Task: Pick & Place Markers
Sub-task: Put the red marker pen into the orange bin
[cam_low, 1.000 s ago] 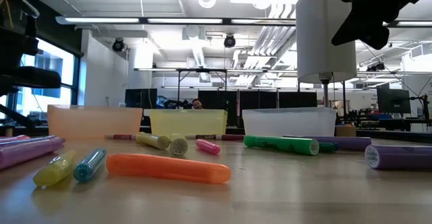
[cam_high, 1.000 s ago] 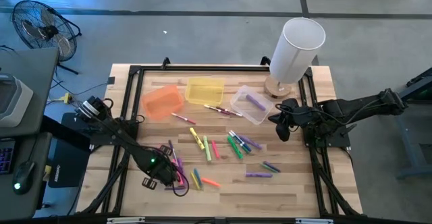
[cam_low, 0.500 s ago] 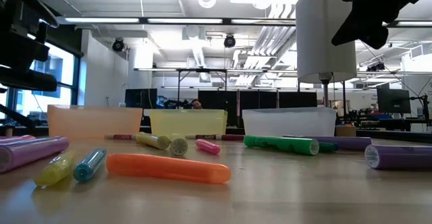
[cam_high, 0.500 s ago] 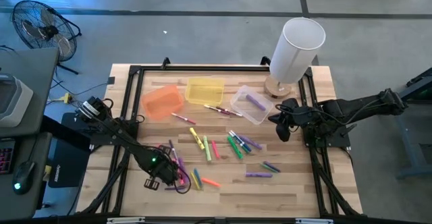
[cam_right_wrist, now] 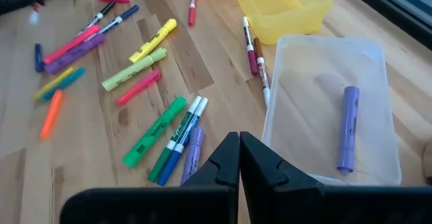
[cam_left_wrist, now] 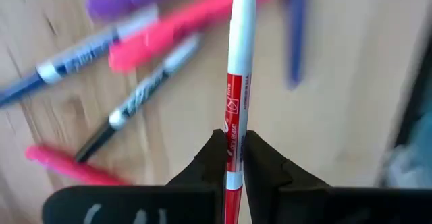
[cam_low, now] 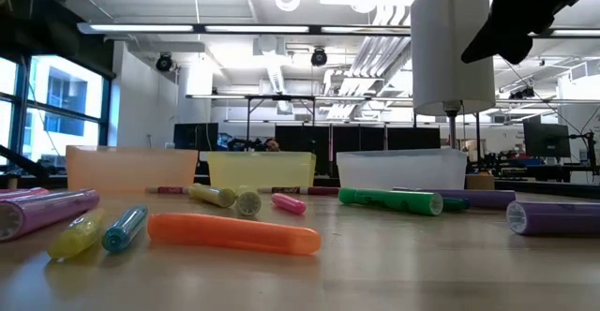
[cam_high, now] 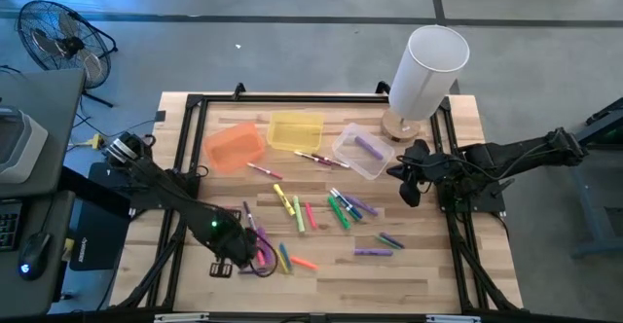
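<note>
Markers [cam_high: 311, 216] in pink, yellow, green, purple and orange lie scattered flat on the wooden table's middle. My left gripper [cam_high: 238, 255] is over the near-left cluster, shut on a thin red-and-white marker [cam_left_wrist: 237, 82]. My right gripper [cam_high: 409, 192] hangs shut and empty over the table's right side, beside the clear bin [cam_high: 362, 154]; the right wrist view shows its fingers [cam_right_wrist: 239, 158] closed. One purple marker [cam_right_wrist: 347, 128] lies in that clear bin. My left gripper pinches the red marker between its two fingertips [cam_left_wrist: 216, 158], on the red barrel [cam_left_wrist: 234, 133] toward one end. The marker runs on along the fingers' line, its white end [cam_left_wrist: 243, 11] pointing away. It looks lifted clear of the markers lying below it.
An orange bin [cam_high: 234, 146], a yellow bin [cam_high: 295, 130] and the clear bin stand in a row at the table's far side. A tall white cylinder [cam_high: 425, 68] stands at the far right corner. A black frame [cam_high: 185, 167] edges the table.
My left gripper has risen: in the low view its dark arm climbs out of the picture's upper left. In the high view it has shifted a little toward the table's right. The right arm has kept still.
</note>
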You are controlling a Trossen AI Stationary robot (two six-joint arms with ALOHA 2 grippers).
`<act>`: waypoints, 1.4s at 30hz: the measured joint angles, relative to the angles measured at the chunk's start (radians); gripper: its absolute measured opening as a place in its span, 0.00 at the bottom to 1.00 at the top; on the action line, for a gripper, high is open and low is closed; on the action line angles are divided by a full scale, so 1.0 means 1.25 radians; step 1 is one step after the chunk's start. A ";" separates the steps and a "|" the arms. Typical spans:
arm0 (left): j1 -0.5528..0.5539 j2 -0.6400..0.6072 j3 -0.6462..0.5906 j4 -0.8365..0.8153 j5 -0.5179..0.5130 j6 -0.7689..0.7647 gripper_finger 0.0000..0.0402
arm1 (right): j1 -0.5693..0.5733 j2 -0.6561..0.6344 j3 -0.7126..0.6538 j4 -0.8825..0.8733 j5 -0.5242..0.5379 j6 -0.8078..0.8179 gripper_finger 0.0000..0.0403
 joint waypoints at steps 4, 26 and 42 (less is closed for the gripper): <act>0.040 -0.045 0.070 -0.016 -0.128 -0.026 0.06 | 0.000 0.000 0.000 0.004 0.000 -0.011 0.00; 0.733 -0.108 0.097 -0.138 -0.142 0.587 0.06 | 0.000 0.000 0.000 0.092 0.024 0.127 0.00; 1.081 -0.136 -0.165 -0.003 -0.043 0.705 0.09 | 0.000 0.000 0.000 0.100 0.141 0.248 0.00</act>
